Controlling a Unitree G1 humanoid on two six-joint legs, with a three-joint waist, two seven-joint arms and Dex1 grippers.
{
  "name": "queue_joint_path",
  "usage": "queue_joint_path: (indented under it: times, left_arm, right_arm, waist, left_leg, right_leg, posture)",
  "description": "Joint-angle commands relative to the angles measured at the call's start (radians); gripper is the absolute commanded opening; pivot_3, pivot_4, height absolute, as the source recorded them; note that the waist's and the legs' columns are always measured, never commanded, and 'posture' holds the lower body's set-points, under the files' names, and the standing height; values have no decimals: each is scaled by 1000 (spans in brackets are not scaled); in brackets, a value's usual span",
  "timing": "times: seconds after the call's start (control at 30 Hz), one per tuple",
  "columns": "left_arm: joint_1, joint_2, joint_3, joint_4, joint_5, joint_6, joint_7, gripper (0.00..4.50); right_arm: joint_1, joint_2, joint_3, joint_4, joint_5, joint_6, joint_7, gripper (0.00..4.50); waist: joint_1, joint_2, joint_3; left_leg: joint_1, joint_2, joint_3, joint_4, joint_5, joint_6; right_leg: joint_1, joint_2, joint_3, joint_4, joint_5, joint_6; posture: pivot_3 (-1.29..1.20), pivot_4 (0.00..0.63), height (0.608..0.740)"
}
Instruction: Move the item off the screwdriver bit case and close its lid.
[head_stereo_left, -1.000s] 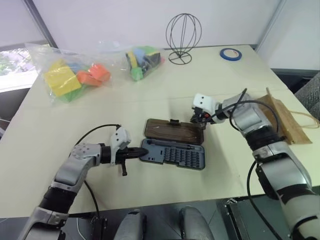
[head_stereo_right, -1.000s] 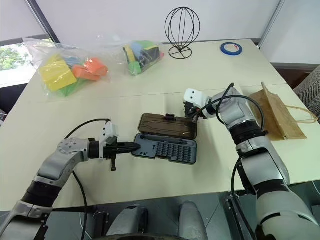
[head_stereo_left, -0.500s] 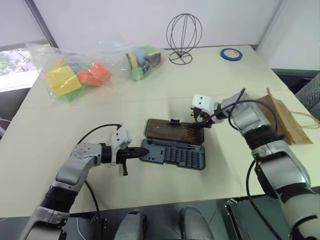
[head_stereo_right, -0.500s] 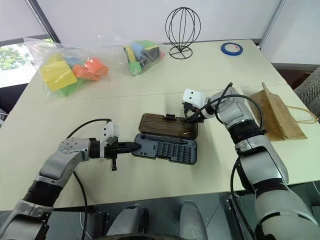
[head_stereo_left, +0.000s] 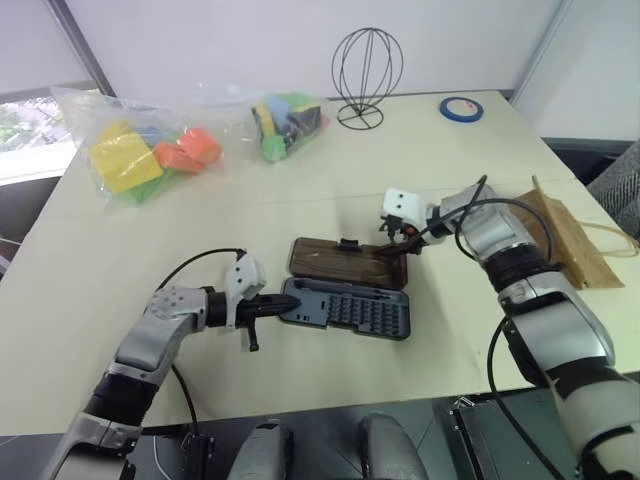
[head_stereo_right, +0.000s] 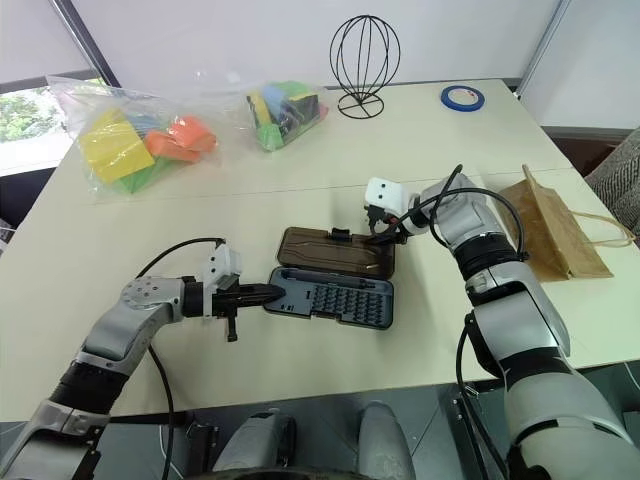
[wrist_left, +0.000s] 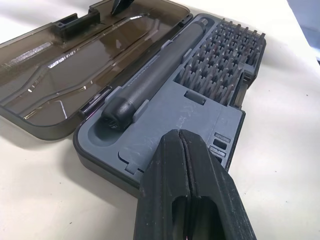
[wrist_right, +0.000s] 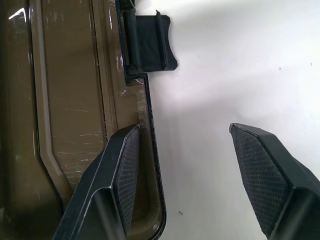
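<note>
**Case open on the worktop, bag off to the side**

We see the case (head_stereo_left: 345, 309) lying open near the middle of the worktop (head_stereo_left: 300, 210), its grey tray of bits toward us and the brown lid (head_stereo_left: 347, 262) folded flat on the far side, latch (head_stereo_left: 348, 243) at its far edge. A dark driver handle (wrist_left: 150, 82) sits in the tray's long slot beside the rows of bits.

Our left pincer (head_stereo_left: 268, 306) is clenched, its two fingers pressed together with nothing between them, and its tip sits at the tray's left end; from the wrist we see the tip over the tray's near corner.

Our right pincer (head_stereo_left: 396, 240) is released, its fingers (wrist_right: 122, 172) spread apart. One finger lies over the lid's right end, the other over bare worktop, with the lid's edge running between them.

The bag (head_stereo_left: 565, 238) lies flat at the right edge of the worktop, well apart from the case, its handle looping outward.

Farther back we see two clear bags of blocks (head_stereo_left: 140, 150), a wire stand (head_stereo_left: 366, 75) and a roll of blue tape (head_stereo_left: 461, 107).
</note>
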Motion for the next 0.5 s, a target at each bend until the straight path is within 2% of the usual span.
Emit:
queue_joint_path:
  times: [0.03,0.17,0.2,0.5]
  left_arm:
    - [22,7,-13,7,22,4,5,0]
    - [21,7,-12,10,22,1,8,0]
    - [21,7,-12,10,22,0,8,0]
    - [11,6,-11,22,22,-5,8,0]
  right_arm:
    - [26,-4,28,11,-29,-4,21,2140]
    - [38,-7,30,-7,-30,-2,38,210]
    - [40,-8,30,-10,-31,-1,40,99]
    - [43,-11,30,-27,-31,10,56,99]
  waist:
    - [0,0,0]
    - [-1,0,0]
    - [-1,0,0]
    - [-1,0,-1]
  left_leg:
    - [0,0,0,0,0,0]
    - [1,0,0,1,0,0]
    - [1,0,0,2,0,1]
    - [1,0,0,2,-1,2]
  right_leg:
    - [0,0,0,0,0,0]
    - [1,0,0,0,0,0]
    - [2,0,0,1,0,0]
    - [1,0,0,2,0,0]
  posture:
    - [0,150,740]
    - [0,150,740]
    - [0,150,740]
    - [0,150,740]
